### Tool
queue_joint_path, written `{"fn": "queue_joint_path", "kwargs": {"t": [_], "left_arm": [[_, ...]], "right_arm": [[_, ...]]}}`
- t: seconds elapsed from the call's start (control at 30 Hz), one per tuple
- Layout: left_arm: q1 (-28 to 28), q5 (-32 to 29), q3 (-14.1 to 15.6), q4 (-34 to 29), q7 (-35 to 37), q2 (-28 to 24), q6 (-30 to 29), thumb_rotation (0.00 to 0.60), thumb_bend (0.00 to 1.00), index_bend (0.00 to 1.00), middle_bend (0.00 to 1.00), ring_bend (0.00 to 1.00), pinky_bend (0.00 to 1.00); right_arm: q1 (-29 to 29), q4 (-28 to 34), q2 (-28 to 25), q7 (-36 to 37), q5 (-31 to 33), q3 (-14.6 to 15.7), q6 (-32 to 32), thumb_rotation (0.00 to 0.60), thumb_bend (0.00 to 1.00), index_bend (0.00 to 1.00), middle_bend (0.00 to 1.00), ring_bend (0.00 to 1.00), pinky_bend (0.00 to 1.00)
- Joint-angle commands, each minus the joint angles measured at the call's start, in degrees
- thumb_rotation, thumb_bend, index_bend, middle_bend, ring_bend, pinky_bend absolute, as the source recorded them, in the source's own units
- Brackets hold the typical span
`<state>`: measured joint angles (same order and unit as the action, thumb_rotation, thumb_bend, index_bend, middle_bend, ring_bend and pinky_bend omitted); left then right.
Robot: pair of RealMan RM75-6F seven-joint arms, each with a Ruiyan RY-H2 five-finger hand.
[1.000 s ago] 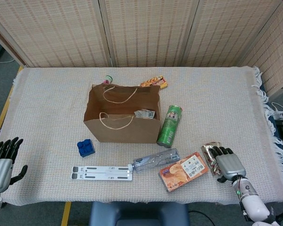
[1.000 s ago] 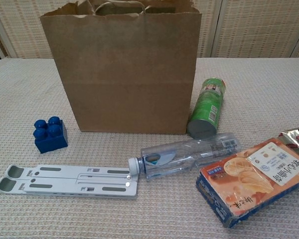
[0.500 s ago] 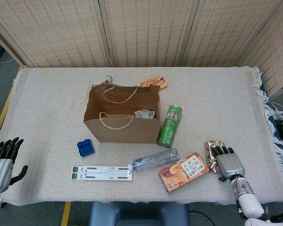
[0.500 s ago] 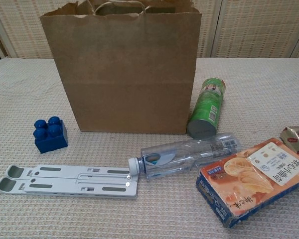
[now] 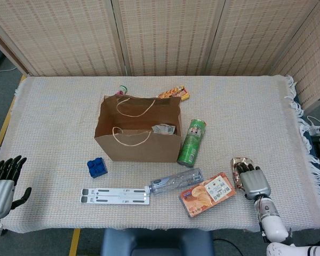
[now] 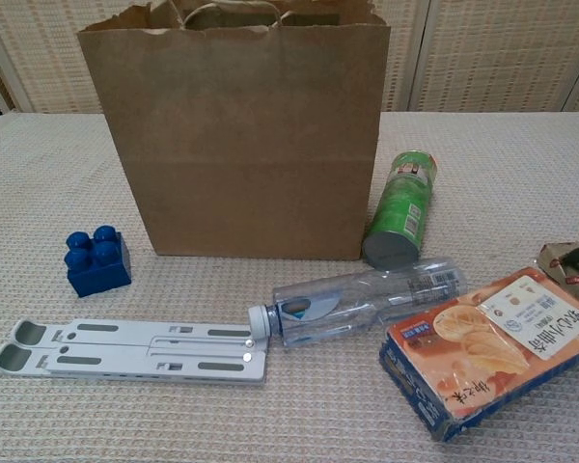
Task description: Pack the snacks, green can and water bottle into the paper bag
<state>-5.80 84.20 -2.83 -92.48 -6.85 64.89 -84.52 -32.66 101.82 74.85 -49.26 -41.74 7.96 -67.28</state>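
We see the brown paper bag (image 5: 138,140) upright and open, green can (image 5: 192,142) leaning beside it, clear water bottle (image 5: 176,181) and orange snack box (image 5: 207,194) lying flat.

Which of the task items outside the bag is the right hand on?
The shiny foil snack packet, at the right hand; the orange snack box, water bottle and green can lie untouched.

Left hand (image 5: 1,186) hovered palm-down, fingers (image 5: 9,166) apart and holding nothing. Right hand (image 5: 253,184) lay low, fingers (image 5: 244,169) curled onto a crinkled foil packet (image 5: 239,165).
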Motion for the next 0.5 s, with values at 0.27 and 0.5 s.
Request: {"fn": "queue_joint_path", "kwargs": {"t": [0.27, 0.5], "left_arm": [[0.0, 0.0, 0.0, 0.0, 0.0, 0.0, -0.1, 0.600, 0.36, 0.00, 0.00, 0.00, 0.00], [0.1, 0.0, 0.0, 0.0, -0.1, 0.1, -0.1, 0.600, 0.36, 0.00, 0.00, 0.00, 0.00]], "right_arm": [[3.2, 0.4, -4.5, 8.4, -8.5, -3.4, -5.0, 0.600, 0.40, 0.74, 0.60, 0.63, 0.72], [3.0, 9.1, -13.6, 16.3, -11.1, -11.8, -8.9, 0.600, 0.40, 0.74, 0.60, 0.63, 0.72]]}}
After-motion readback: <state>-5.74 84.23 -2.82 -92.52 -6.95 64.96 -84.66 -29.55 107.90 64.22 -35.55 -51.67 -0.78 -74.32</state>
